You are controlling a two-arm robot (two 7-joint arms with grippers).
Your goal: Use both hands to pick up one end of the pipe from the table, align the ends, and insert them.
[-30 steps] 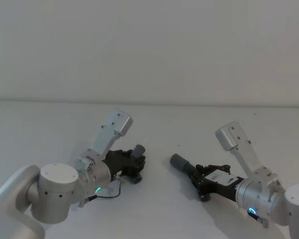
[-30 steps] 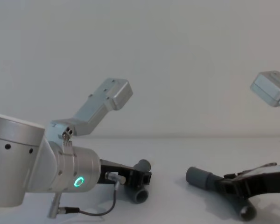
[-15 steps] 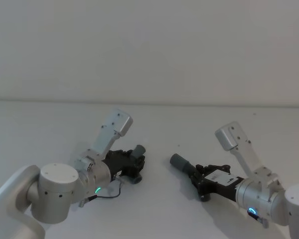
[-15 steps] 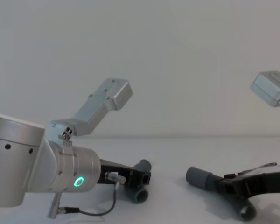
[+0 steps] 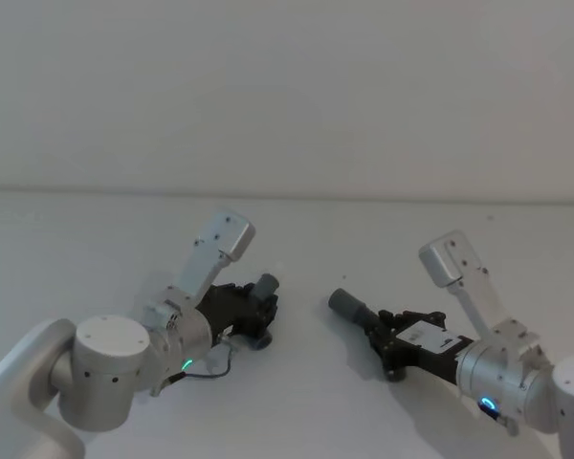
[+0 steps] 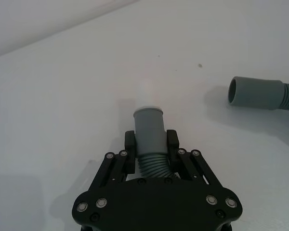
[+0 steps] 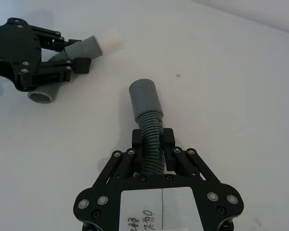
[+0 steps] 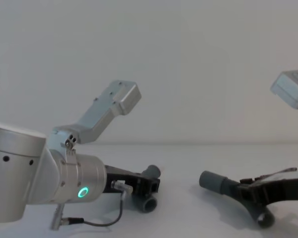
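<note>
The short hose piece was gripped on its smooth cuff, next to the ribbed part, by the closed left hand, and its narrow cuff was seen standing out in front of that hand. The longer hose piece was gripped on its ribbed part by the closed right hand, with its wide cuff ahead. Both pieces were held low near the white surface. The two cuffs were turned toward each other and were well apart.

1. The short pipe piece sits in the left gripper, over the table.
2. The longer pipe piece, in the right gripper, lies right of the short one, clearly apart.
</note>
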